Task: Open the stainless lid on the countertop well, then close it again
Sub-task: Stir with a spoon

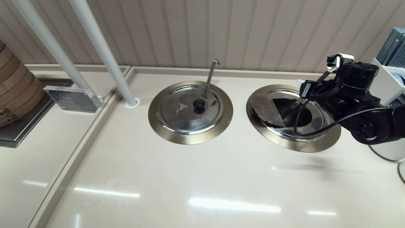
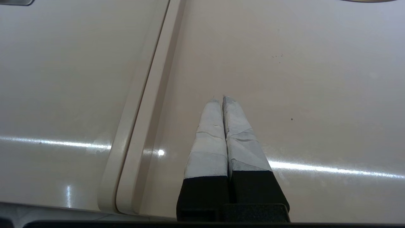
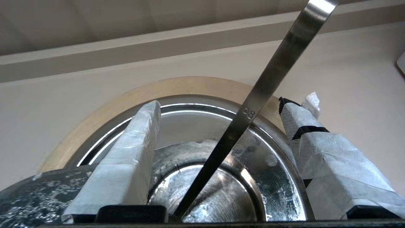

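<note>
The stainless lid stands open in the countertop well's bronze ring at the right. The open well is under my right gripper. The lid's dull grey flap is folded up at the left, and the dark well shows beside it. In the right wrist view the gripper is open just above the lid and ring. Its taped fingers straddle the straight ladle handle without touching it. My left gripper is shut and empty over bare countertop, out of the head view.
The twin well with its closed lid and hook-tipped ladle handle sits to the left. Two white poles rise at the back left, beside a bamboo steamer. A white holder stands close behind the right arm.
</note>
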{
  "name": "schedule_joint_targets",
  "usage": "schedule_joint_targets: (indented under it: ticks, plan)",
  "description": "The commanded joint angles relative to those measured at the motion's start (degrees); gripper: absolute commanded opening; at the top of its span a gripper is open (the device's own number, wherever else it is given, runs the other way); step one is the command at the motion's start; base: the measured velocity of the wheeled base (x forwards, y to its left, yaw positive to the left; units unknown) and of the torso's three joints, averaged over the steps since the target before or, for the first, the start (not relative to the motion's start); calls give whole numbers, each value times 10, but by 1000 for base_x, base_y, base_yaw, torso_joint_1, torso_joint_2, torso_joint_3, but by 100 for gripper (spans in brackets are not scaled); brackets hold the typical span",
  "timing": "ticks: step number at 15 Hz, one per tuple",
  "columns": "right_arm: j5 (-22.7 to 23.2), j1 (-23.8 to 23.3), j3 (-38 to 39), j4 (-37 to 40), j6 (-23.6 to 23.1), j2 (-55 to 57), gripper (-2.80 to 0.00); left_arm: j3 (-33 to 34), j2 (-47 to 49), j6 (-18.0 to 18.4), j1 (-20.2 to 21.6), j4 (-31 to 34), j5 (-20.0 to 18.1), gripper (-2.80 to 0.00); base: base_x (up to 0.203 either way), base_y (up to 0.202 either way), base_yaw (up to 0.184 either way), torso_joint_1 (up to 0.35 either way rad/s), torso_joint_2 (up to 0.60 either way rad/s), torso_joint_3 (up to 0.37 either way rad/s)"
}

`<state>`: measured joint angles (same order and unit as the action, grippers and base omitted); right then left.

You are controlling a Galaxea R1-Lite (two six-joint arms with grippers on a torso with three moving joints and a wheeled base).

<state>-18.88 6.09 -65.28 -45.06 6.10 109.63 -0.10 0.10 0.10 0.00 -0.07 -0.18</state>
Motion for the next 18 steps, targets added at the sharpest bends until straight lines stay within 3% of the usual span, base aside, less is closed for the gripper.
schedule_joint_targets:
  ticks: [1,4,6,10,14,18]
  plan:
    - [-2,-3,-44,68,2,20,0,0,1,0,0,0,0,-280,0,0,0,0,0,0]
    - [-2,-8,-117,201,49,23,0,0,1,0,0,0,0,-280,0,0,0,0,0,0]
    - [-3,-9,-148,244,78,25,0,0,1,0,0,0,0,-280,0,0,0,0,0,0]
    - [-5,-30,-163,250,81,40,0,0,1,0,0,0,0,-280,0,0,0,0,0,0]
    - [0,-49,-227,245,85,109,0,0,1,0,0,0,0,-280,0,0,0,0,0,0]
    - [29,-56,-258,206,85,156,0,0,1,0,0,0,0,-280,0,0,0,0,0,0]
